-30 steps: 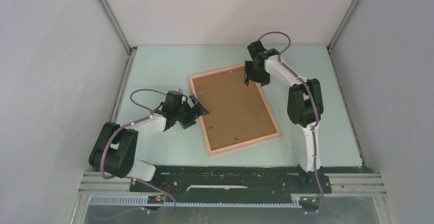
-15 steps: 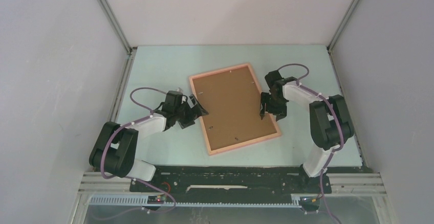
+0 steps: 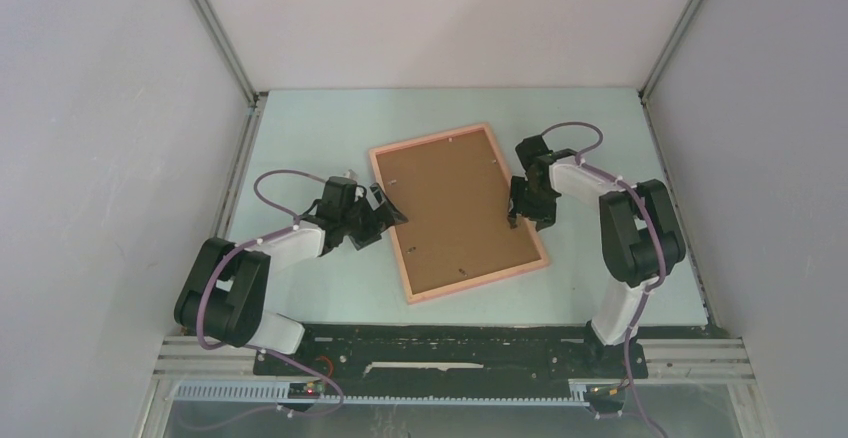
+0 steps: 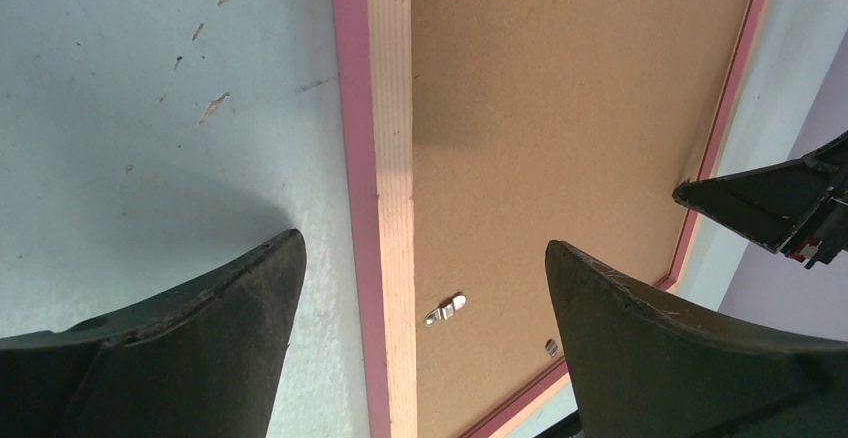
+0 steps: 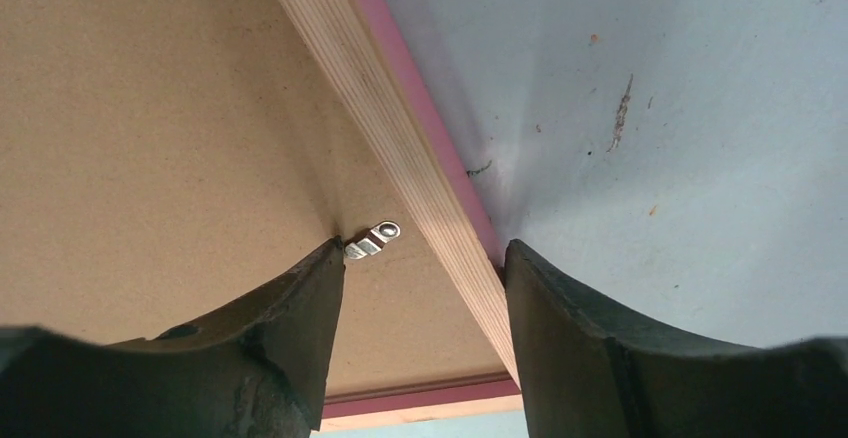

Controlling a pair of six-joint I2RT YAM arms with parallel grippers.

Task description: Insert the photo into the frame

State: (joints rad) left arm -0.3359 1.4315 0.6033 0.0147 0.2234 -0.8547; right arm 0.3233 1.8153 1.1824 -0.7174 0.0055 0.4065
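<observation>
The frame (image 3: 478, 280) lies face down mid-table, pink-bordered, with the brown backing board (image 3: 455, 213) in it. The photo is out of view. My left gripper (image 3: 388, 210) is open and straddles the frame's left rail (image 4: 390, 158), one finger over the table and one over the board. My right gripper (image 3: 517, 216) is open and straddles the right rail (image 5: 380, 128). Its left finger (image 5: 290, 328) touches a small metal turn clip (image 5: 375, 238) on the board. In the left wrist view the gripper (image 4: 422, 245) is low over the rail, and in the right wrist view the gripper (image 5: 422, 248) is too.
Another metal clip (image 4: 447, 308) sits on the board near the left rail. The right gripper's tip (image 4: 770, 203) shows across the board in the left wrist view. Grey walls (image 3: 120, 158) enclose the pale blue table (image 3: 320, 138) on three sides.
My right arm has swung from the frame's far right corner down to the middle of its right edge. The left arm has not moved.
</observation>
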